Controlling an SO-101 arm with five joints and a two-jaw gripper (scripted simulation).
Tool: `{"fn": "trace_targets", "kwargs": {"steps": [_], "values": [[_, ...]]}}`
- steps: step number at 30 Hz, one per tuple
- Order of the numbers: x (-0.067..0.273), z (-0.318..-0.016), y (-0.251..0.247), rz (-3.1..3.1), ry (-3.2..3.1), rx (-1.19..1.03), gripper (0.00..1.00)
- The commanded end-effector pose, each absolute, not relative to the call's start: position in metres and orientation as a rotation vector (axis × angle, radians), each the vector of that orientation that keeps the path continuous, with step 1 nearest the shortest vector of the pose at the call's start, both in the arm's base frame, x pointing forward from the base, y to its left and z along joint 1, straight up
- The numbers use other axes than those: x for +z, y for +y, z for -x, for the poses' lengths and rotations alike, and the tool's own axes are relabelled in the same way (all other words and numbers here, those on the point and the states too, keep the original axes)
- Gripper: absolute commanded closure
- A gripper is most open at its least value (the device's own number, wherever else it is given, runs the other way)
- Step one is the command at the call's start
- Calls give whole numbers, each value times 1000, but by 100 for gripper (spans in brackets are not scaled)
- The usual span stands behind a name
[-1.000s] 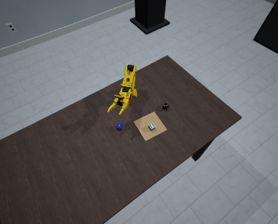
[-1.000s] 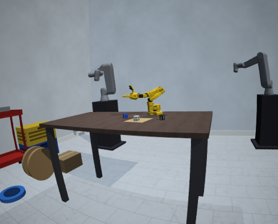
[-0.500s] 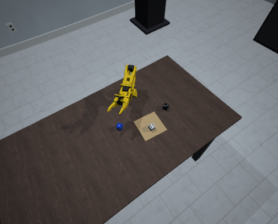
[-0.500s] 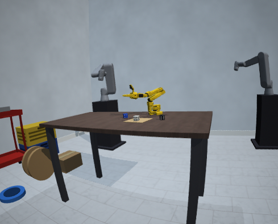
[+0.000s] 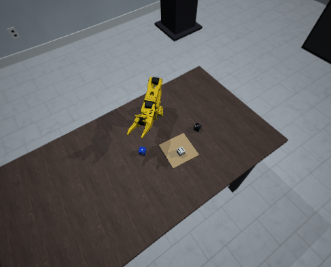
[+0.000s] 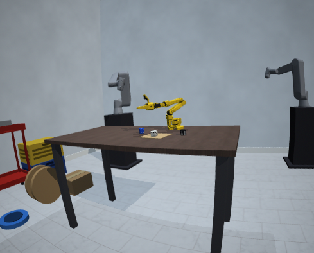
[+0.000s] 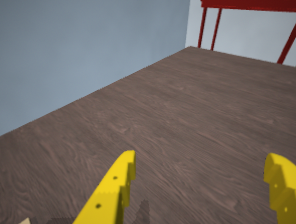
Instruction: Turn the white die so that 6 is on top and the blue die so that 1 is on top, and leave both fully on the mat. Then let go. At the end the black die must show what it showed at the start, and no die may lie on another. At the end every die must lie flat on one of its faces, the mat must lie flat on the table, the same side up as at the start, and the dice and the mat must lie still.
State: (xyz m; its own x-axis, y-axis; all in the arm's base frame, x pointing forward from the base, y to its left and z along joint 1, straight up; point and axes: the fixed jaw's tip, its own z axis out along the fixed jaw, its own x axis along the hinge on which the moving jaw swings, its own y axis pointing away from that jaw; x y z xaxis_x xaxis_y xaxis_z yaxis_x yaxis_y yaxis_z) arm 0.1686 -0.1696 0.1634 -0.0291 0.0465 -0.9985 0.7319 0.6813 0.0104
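Note:
The blue die [image 5: 142,150] lies on the bare table just left of the tan mat [image 5: 177,147]; it also shows in the exterior view [image 6: 142,130]. The white die [image 5: 181,151] lies flat near the middle of the mat, with several dots on top. The black die [image 5: 197,127] lies on the table behind the mat, to its right. My yellow gripper [image 5: 139,130] is open and empty, raised high above the table, behind and above the blue die. In the wrist view only the two jaw tips [image 7: 200,192] and bare table show; no die is in sight there.
A tan corner shows at the bottom left edge of the wrist view [image 7: 22,221]. The table's left edge and a red cart [image 6: 4,154] lie beyond the gripper. Grey robot arms on black pedestals [image 6: 302,136] stand off the table.

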Motion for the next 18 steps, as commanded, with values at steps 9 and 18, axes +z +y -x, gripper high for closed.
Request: {"fn": "trace_targets", "kwargs": {"steps": [9,18], "values": [[175,-181,-181,-750,1688,-560,65],[171,-187,-183,-856,1925,-469,65]]}}
